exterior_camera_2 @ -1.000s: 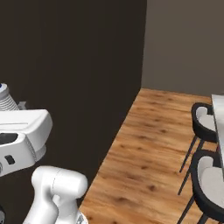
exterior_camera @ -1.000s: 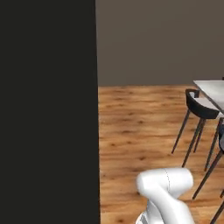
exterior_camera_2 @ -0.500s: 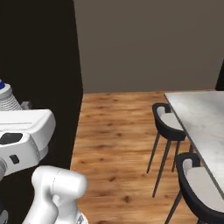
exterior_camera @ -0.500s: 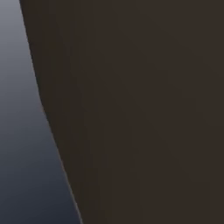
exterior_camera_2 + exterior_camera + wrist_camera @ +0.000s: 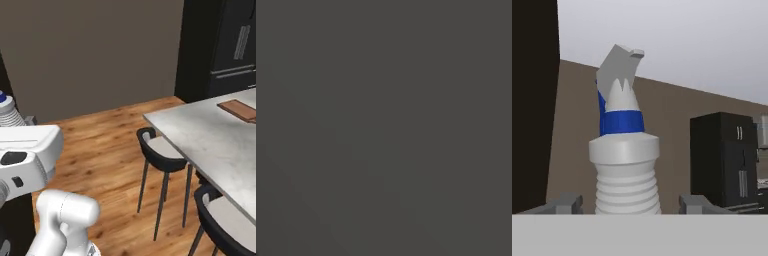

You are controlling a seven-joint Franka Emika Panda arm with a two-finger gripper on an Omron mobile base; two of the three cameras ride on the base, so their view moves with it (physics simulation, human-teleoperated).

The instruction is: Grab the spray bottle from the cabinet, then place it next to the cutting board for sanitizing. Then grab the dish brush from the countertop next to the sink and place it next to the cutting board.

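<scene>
Broadly, the right base view took in a grey-brown wall [image 5: 95, 50] and a wood floor [image 5: 105, 145], with a pale marble countertop [image 5: 210, 135] running from centre out toward four o'clock and dark chairs [image 5: 160, 155] tucked along its near edge. Tall black cabinetry [image 5: 220, 45] stood at one o'clock. On the countertop at three o'clock lay the cutting board [image 5: 240, 110], well apart from the arm. The left base view gave nothing but a flat dark surface, too close to read.

At nine o'clock the spray bottle's top [image 5: 7, 112] peeked above the arm. In the hand view the spray bottle [image 5: 624, 150] stood upright between the fingers [image 5: 562, 204] of the gripper [image 5: 629, 205], which was clamped on its ribbed body.

The risk looked to be slippage: with the bottle held low on a ribbed, rounded body, a sharp swing or base turn might tip it or work it loose before reaching the board.
</scene>
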